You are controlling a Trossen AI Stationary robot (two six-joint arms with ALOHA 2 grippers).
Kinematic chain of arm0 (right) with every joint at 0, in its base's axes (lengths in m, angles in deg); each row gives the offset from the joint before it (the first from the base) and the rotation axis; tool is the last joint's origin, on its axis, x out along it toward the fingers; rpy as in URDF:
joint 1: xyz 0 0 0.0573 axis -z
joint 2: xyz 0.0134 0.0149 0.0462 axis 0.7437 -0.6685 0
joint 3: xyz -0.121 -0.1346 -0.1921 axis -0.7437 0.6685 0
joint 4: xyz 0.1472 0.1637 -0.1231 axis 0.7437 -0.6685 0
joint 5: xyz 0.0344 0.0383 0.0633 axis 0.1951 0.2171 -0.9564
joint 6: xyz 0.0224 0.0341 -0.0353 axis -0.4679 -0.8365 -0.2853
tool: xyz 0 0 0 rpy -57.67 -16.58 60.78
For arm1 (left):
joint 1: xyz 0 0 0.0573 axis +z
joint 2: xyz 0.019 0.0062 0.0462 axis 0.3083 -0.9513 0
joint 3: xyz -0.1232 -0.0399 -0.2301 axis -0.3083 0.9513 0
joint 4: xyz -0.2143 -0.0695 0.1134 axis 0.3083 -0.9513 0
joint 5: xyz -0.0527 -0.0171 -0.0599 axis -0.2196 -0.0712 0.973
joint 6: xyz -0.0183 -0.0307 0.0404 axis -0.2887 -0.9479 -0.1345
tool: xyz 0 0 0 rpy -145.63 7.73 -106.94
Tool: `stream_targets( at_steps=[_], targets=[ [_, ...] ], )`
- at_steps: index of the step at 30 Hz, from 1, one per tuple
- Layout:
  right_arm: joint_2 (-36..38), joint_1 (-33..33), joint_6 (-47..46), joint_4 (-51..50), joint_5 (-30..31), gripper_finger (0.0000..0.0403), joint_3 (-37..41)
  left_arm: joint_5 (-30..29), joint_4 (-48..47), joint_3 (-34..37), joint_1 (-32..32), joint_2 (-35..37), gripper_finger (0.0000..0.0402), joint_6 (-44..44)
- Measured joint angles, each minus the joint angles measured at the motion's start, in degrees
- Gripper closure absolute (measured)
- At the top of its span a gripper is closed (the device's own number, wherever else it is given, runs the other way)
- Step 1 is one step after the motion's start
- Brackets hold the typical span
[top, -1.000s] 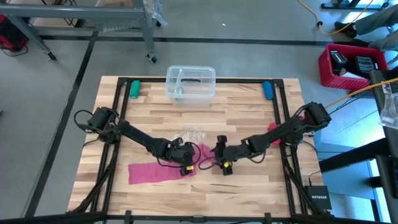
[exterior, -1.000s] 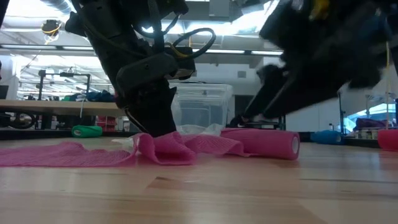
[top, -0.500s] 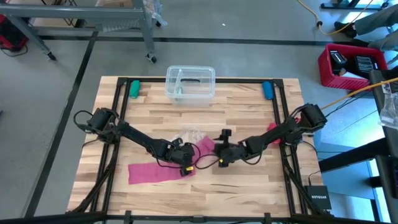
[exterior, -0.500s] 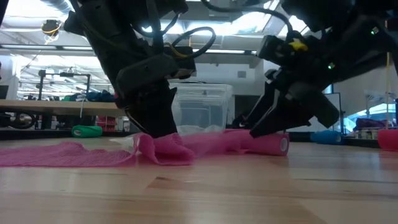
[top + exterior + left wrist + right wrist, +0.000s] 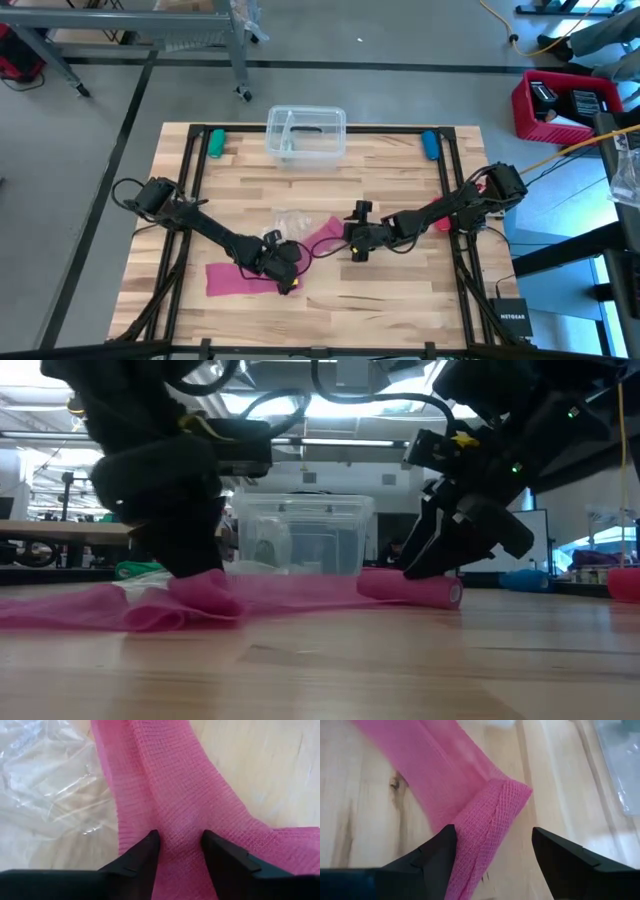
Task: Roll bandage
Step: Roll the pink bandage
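The pink bandage (image 5: 235, 278) lies across the table's near middle. Its loose strip lies flat at the left, and its rolled end (image 5: 410, 588) rests on its side on the wood at the right. My left gripper (image 5: 285, 268) stands down on the strip's bunched middle, shut on it. My right gripper (image 5: 353, 243) is tipped down over the roll (image 5: 487, 827), open, with one finger on each side. One finger (image 5: 442, 852) stands close against the roll and the other stands clear of it. My left gripper pinches the strip's gathered middle (image 5: 181, 827) between its two fingers, bunched across its width. The fingers come steeply from above. The pinched fold (image 5: 200, 600) sits on the table, and the stretch toward the roll runs low and nearly straight. My right gripper's one finger is beside the roll; whether it touches cannot be told.
A crumpled clear wrapper (image 5: 45, 785) lies just beyond the strip. A clear plastic box (image 5: 306, 133) stands at the far middle, with a green thing (image 5: 215, 142) and a blue thing (image 5: 430, 145) at the far corners. Black frame rails (image 5: 190, 200) run along both sides.
My left gripper has gone toward the table's near left, dragging the bunched fold with it. This has drawn the stretch to the roll out straighter. My right gripper has tipped down and moved toward the far edge, coming over the roll. The roll has shifted slightly toward the left.
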Motion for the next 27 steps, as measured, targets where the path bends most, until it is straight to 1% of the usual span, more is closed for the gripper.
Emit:
stream_targets(
  at_steps=[5, 8, 10, 15, 19, 23, 26, 27],
  targets=[
    [1.1, 0.1, -0.7, -3.2, 1.8, 0.0139, 0.0, -1.0, -1.6, 0.2, -1.7, 0.1, 0.0262, -3.0],
    [2.7, 0.4, -0.9, -10.4, 6.5, 0.0139, 0.4, -2.0, -2.0, 0.2, -2.5, 0.1, 0.0263, -3.7],
    [3.3, 0.9, -1.7, -14.9, 6.5, 0.0139, 1.0, -2.2, -2.3, 0.2, -2.9, 0.1, 0.0263, -3.8],
    [4.3, 2.6, -2.2, -15.2, 1.0, 0.0139, 1.0, -4.7, -2.1, 0.3, -3.0, 0.1, 0.0264, -4.1],
    [4.9, 2.8, -2.0, -15.6, 1.2, 0.0139, 1.0, -4.7, -1.7, 0.4, -2.6, 0.6, 0.0264, -3.1],
    [7.3, 2.9, -1.9, -16.9, -1.3, 0.0139, 1.1, -4.5, -1.6, 0.4, -2.5, 0.7, 0.0264, -3.1],
    [9.4, 2.7, -1.9, -14.4, -3.6, 0.0139, 1.0, -4.8, -1.8, 0.3, -2.7, 0.7, 0.0264, -3.1],
    [10.0, 2.7, -1.9, -12.9, -5.2, 0.0139, 1.0, -4.8, -1.9, 0.1, -2.7, 0.7, 0.0264, -3.1]
  ],
)
